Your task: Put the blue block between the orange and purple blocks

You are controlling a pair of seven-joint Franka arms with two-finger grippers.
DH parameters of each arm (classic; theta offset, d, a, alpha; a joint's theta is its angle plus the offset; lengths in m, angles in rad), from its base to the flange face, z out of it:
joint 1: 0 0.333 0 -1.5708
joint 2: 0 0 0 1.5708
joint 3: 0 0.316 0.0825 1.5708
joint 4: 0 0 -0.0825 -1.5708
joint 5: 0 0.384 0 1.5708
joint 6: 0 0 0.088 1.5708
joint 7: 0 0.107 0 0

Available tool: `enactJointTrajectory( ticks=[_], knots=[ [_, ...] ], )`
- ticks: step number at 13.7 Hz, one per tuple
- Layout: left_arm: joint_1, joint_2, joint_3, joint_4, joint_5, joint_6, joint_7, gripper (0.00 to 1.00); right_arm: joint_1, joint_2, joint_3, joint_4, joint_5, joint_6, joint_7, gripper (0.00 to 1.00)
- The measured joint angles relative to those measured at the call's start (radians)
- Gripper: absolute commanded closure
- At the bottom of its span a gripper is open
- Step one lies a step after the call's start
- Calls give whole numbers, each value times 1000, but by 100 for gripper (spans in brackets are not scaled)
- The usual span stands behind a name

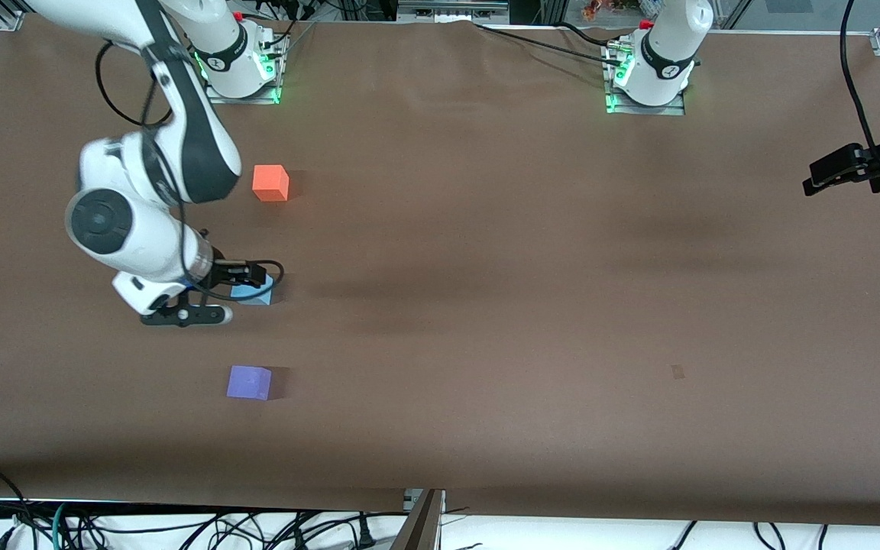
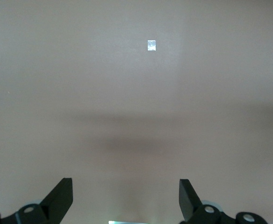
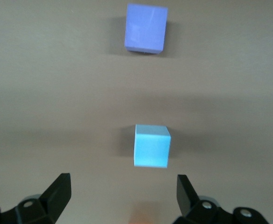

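Note:
The blue block (image 1: 257, 294) lies on the table, roughly in line between the orange block (image 1: 270, 183), which is farther from the front camera, and the purple block (image 1: 249, 382), which is nearer. My right gripper (image 1: 245, 273) hangs over the blue block's orange side, partly covering it. In the right wrist view the right gripper (image 3: 122, 192) is open and empty, with the blue block (image 3: 151, 145) free on the table ahead of the fingertips and the purple block (image 3: 146, 29) past it. My left gripper (image 1: 841, 172) waits open at the left arm's end of the table, also open in its wrist view (image 2: 125, 196).
The brown table cover (image 1: 524, 267) fills most of the view. A small pale mark (image 1: 677, 372) lies on it toward the left arm's end, also in the left wrist view (image 2: 151, 45). Cables hang along the table's front edge.

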Motion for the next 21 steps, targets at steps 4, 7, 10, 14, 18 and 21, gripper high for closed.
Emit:
enactJointTrajectory(
  ticks=[4,7,10,14,18,21],
  knots=[
    [-5,0,-5,0,-1,0,0,0,-14,-1,-23,194,0,-232,-14,0],
    [-7,0,-16,0,-1,-1,0,0,-28,-10,-43,273,0,-320,-63,0],
    [-9,0,-39,0,-1,-2,0,0,-82,-60,-45,286,1,-378,-146,0],
    [-9,0,-40,0,-1,-7,0,0,-121,-127,-46,263,2,-376,-168,0],
    [-9,0,-42,0,-1,-9,0,0,-143,-231,-46,245,-10,-390,-222,0],
    [-9,0,-45,0,-1,-9,0,0,-143,-255,-46,211,-38,-424,-295,0]
  ],
)
